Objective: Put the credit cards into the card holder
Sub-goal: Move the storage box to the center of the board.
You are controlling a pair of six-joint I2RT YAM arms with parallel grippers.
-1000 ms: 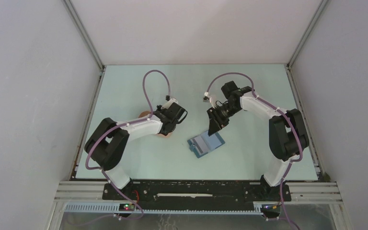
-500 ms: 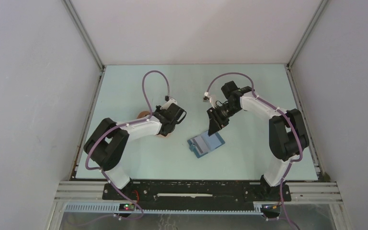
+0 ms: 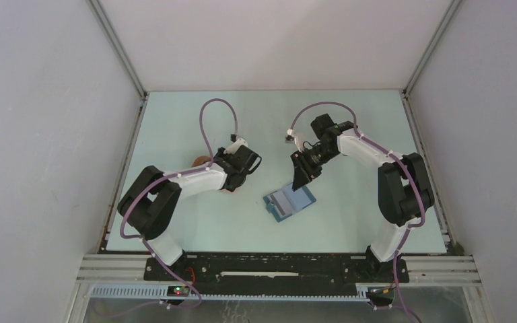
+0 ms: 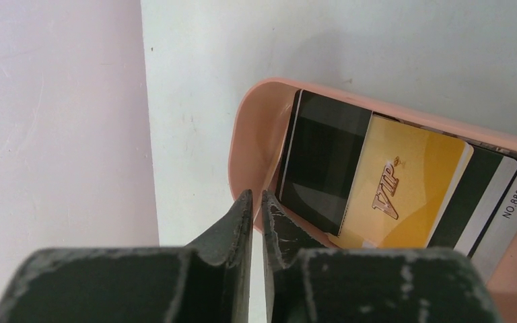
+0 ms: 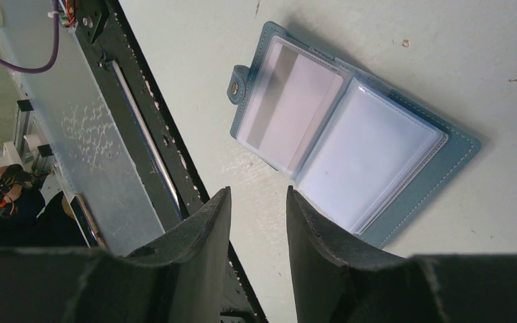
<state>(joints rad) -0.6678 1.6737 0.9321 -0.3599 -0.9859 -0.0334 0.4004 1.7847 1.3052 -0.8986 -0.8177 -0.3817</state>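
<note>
I see the left gripper [image 4: 254, 197] positioned at the end rim of the salmon-pink oval plastic tray [image 4: 250, 138]. Its jaws are almost together, with only a thin slit between them, and I can see nothing gripped. The credit cards lie overlapped inside the tray. A black plastic card [image 4: 320, 161] is nearest the gripper. A yellow-orange card marked VIP [image 4: 404, 188] lies partly over it, and beyond that is a card with a whitish numbered edge [image 4: 511, 202]. The right gripper [image 5: 258, 195] hangs above the pale green table [image 3: 262, 114], with its jaws partly apart and holding nothing. Below it, the greyish-blue stitched card holder [image 5: 350, 155] lies open flat on the table, well apart from the tray. Both of its clear plastic sleeves face up, and its snap tab points toward the arm bases.
</note>
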